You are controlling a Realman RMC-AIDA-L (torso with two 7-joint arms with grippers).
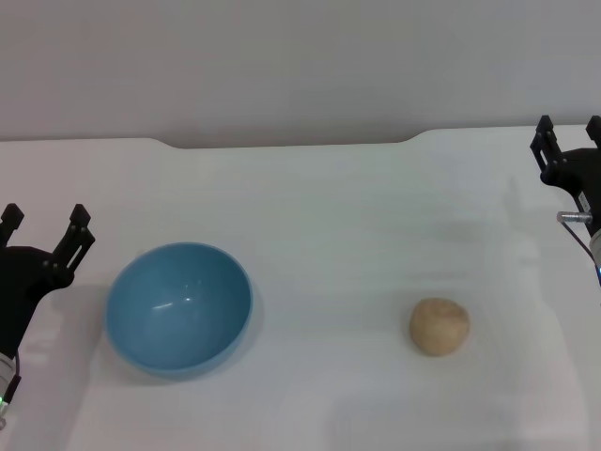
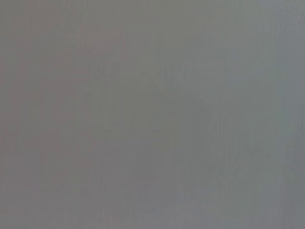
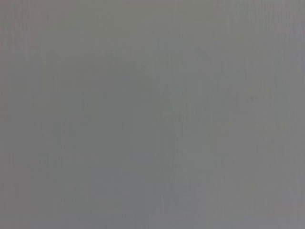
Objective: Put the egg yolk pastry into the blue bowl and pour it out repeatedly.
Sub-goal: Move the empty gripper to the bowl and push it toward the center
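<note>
Step in hand: very start of a round by the look of it, nothing picked up, pastry not yet in the bowl.

Pastry: small round tan-beige dough-like egg yolk pastry point(image 1: 439, 327), sitting bare on the white counter point(image 1: 329, 216), over on the robot's right side, well apart from the bowl.

Bowl: round, deep, glossy light-blue bowl point(image 1: 178, 307), upright on the counter toward the robot's left, empty inside as far as the head view shows.

Left claw: black left claw point(image 1: 43, 229) at the left edge, just beside the bowl but not touching it; fingers spread, released, holding nothing.

Right claw: black right claw point(image 1: 566, 133) up at the far right edge, farther back than the pastry and off to its side; prongs apart with a gap between them, so released and empty too, though partly cut off by the frame edge.

Wrist views: both just flat grey, nothing to read there, so going off the head view only.

Next move, best guess: right claw is the nearer one to the pastry, so probably needs to swing in over it, drop down and straddle it. Looks soft and slightly creased, so a gentle squeeze, not a crush. Then carry across to above the bowl and let go inside the rim.

After that: left claw is well placed to grab the bowl's rim and tip it for the pour.
</note>
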